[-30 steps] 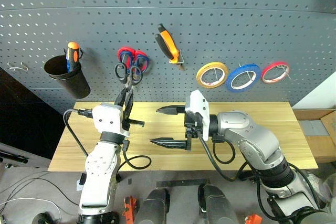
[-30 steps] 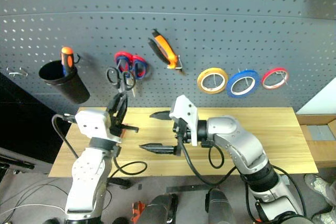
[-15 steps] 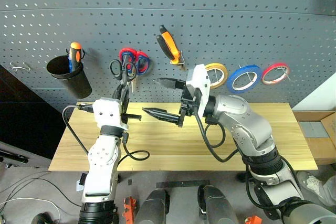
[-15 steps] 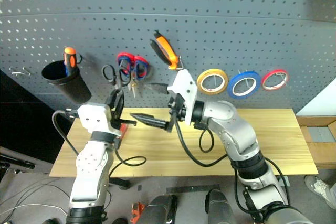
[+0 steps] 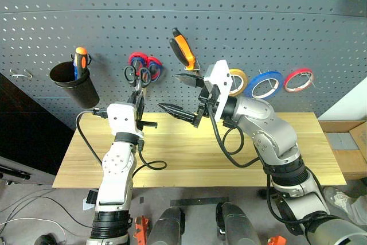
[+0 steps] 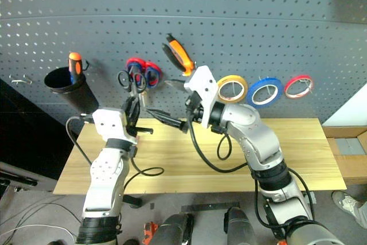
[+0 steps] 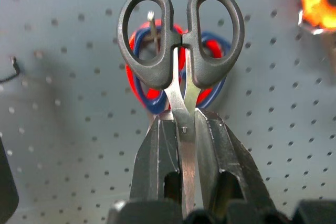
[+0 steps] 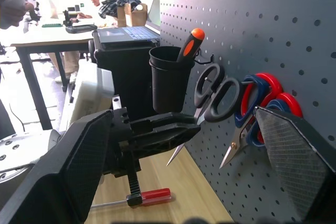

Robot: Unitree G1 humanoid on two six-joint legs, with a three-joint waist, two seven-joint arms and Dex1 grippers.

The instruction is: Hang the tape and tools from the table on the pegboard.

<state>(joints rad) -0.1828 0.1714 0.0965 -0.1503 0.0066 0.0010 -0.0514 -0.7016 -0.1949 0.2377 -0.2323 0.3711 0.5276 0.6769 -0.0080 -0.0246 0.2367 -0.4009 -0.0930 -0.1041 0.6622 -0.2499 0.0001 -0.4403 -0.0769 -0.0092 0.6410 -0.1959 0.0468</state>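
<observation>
Left wrist view, black-handled scissors (image 7: pixel 181 61) upright, handles uppermost

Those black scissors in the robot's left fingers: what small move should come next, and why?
Probably ease the black scissors forward until the handle loop slides over the metal hook. The left fingers grip the blades, and the hook shows through that loop.

Even, soft indoor light, with one blown-out corner

Head views are sharp; the pegboard (image 5: pixel 275 21) bows at the edges. The black-handled scissors (image 7: pixel 181 51) are crisp against a blurred board, orange blur at 1 o'clock; the right wrist view glares white at 10 o'clock
</observation>
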